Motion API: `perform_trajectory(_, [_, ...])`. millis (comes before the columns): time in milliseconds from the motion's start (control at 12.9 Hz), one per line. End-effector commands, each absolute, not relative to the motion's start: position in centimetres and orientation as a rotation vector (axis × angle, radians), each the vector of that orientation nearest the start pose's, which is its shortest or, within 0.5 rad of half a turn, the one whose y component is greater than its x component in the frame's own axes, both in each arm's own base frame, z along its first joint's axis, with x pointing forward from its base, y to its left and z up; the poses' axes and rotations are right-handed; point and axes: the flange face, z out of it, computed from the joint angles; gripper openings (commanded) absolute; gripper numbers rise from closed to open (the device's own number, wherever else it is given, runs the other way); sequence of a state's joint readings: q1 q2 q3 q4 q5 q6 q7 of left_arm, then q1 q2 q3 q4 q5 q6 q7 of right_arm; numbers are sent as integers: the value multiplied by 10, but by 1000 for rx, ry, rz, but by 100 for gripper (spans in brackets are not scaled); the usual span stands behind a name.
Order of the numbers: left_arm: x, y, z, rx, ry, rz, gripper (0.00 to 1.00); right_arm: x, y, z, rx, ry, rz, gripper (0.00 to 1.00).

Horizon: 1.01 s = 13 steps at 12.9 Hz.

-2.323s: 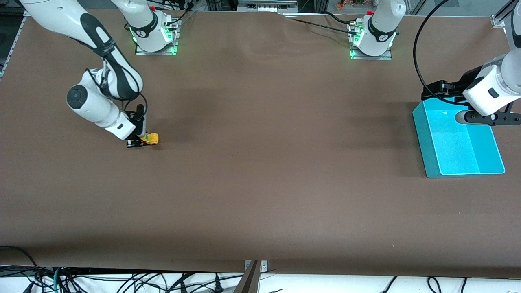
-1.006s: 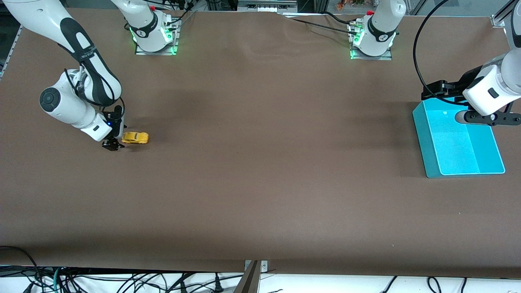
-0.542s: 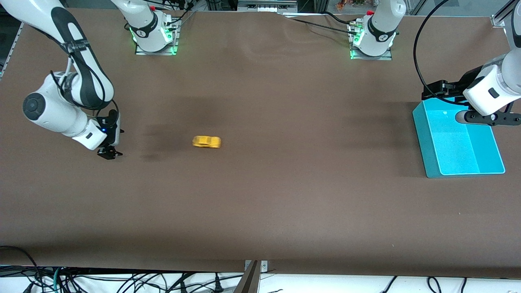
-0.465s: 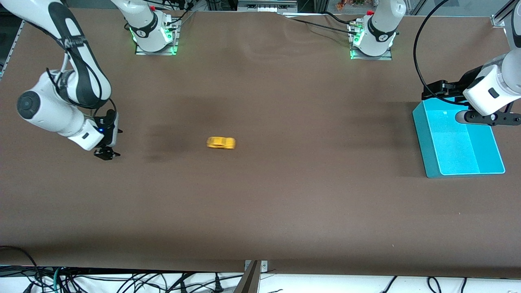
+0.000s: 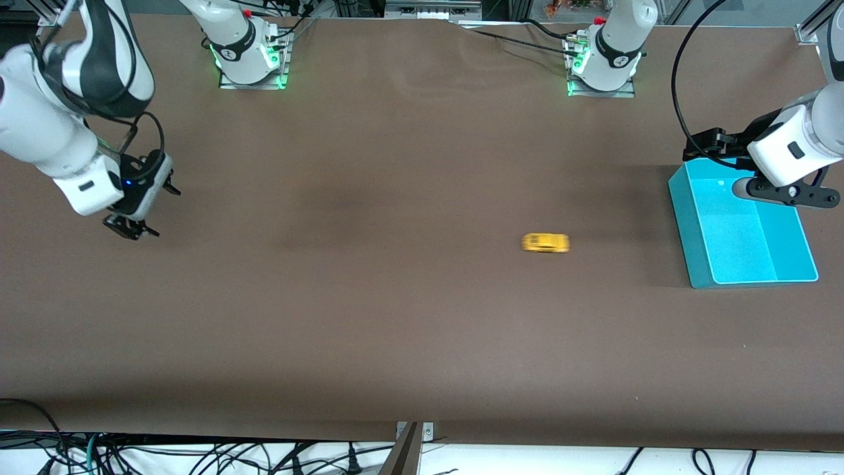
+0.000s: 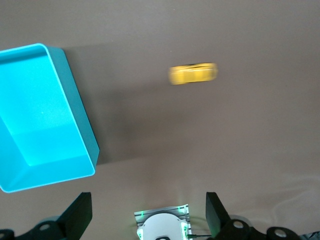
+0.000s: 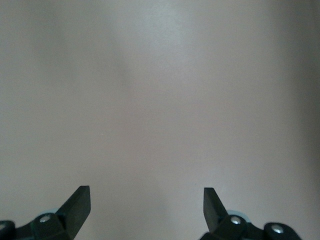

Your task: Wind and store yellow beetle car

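The car (image 5: 545, 243) sits alone on the bench (image 5: 409, 316), blurred, near the bin (image 5: 699, 264) at the left arm's end. Left claw (image 6: 149, 212), spread wide and empty, hangs over the bin, apparently posted to receive. Right claw (image 7: 145, 202), wide and empty, hovers over bare bench at its own end.

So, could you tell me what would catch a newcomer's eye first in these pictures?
The yellow beetle car stands out at once, alone on the brown table, close to the turquoise bin at the left arm's end. The left gripper hangs open over the bin's edge nearest the bases. The right gripper is open and empty above bare table at the right arm's end.
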<state>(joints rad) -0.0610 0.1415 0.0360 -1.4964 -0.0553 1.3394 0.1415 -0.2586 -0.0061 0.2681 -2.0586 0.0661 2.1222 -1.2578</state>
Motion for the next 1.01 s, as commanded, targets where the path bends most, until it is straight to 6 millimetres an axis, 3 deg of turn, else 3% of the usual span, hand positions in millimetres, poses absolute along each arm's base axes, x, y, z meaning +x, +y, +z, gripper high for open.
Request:
perform_trajectory(0, [575, -19, 554, -3139, 491, 480, 100, 545, 10, 479, -2720, -1559, -149, 100])
perform_trajectory(232, [579, -19, 546, -3129, 626, 496, 100, 528, 24, 516, -2950, -1076, -165, 100])
perform_trajectory(387, [582, -20, 537, -3116, 700, 519, 100, 522, 28, 530, -3046, -664, -83, 100])
perform_trajectory(465, [582, -23, 537, -3105, 760, 520, 100, 522, 29, 539, -3067, -548, -69, 100])
perform_trajectory(697, [589, -1, 515, -3097, 1020, 563, 100, 520, 29, 555, -3076, -468, -40, 100])
perform_trajectory(929, [595, 2, 495, -3002, 1361, 577, 100, 516, 25, 560, -3094, -339, 2, 100])
